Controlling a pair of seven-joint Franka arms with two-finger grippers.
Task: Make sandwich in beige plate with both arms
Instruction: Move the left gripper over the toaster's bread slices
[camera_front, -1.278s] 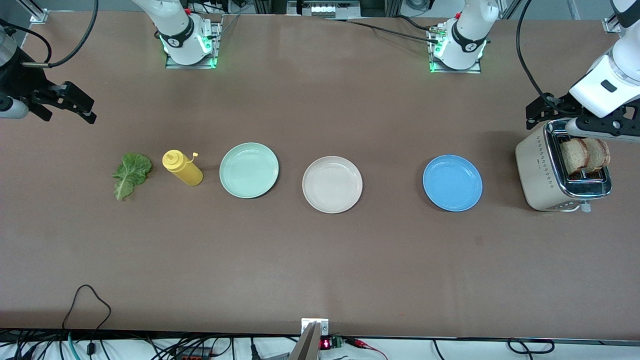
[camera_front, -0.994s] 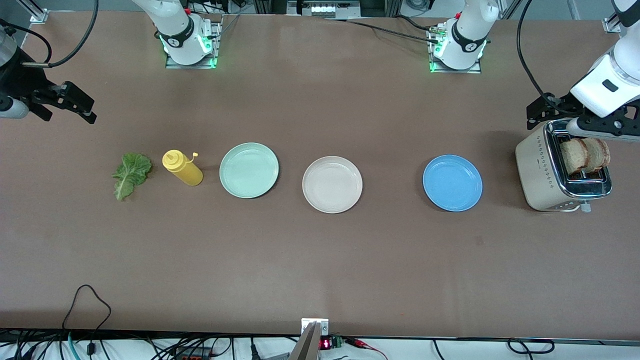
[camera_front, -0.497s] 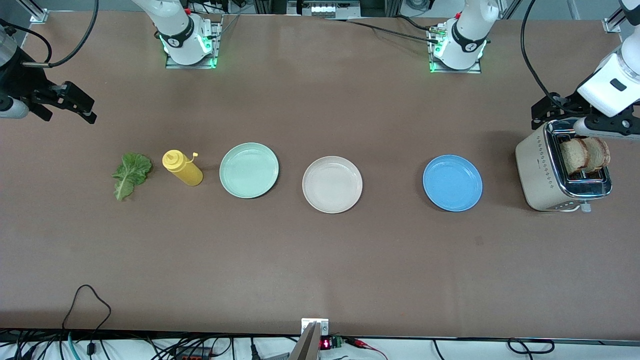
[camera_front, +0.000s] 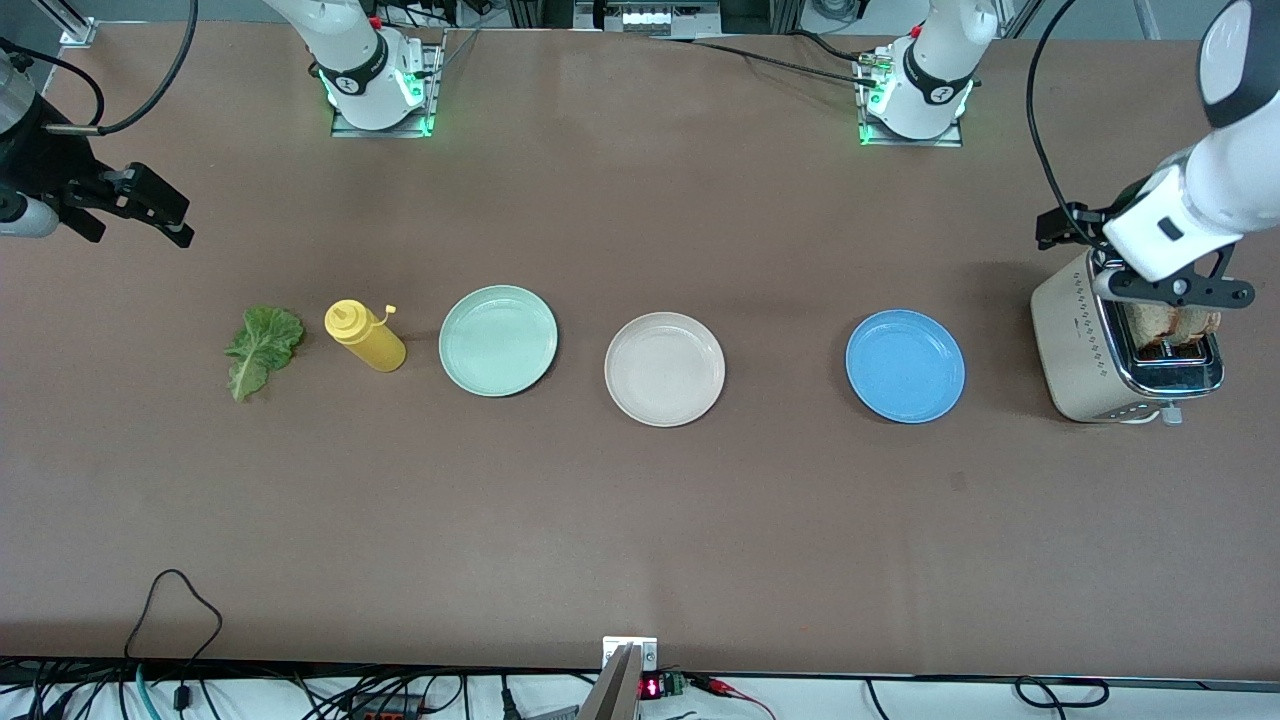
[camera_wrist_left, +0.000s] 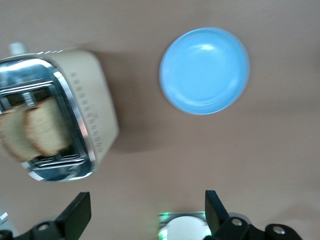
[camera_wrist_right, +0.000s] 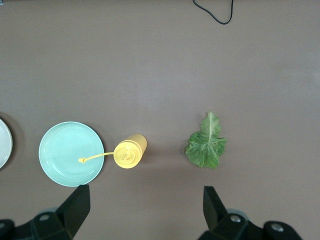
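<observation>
The beige plate (camera_front: 664, 368) lies bare at the table's middle, between a mint-green plate (camera_front: 498, 340) and a blue plate (camera_front: 905, 365). Two bread slices (camera_front: 1172, 322) (camera_wrist_left: 35, 132) stand in the slots of a cream toaster (camera_front: 1085, 345) (camera_wrist_left: 95, 112) at the left arm's end. My left gripper (camera_front: 1172, 290) (camera_wrist_left: 146, 210) hangs open over the toaster and hides part of the bread in the front view. A green lettuce leaf (camera_front: 263, 348) (camera_wrist_right: 206, 145) lies at the right arm's end. My right gripper (camera_front: 165, 215) (camera_wrist_right: 145, 200) waits open above the table there, holding nothing.
A yellow squeeze bottle (camera_front: 365, 335) (camera_wrist_right: 129, 151) stands between the lettuce and the mint-green plate (camera_wrist_right: 70, 153). The blue plate (camera_wrist_left: 204, 70) lies beside the toaster. A black cable (camera_front: 175, 600) loops onto the table's front edge.
The left arm has lowered and turned its hand a little over the toaster, now covering the tops of the bread slices. The right arm has not moved.
</observation>
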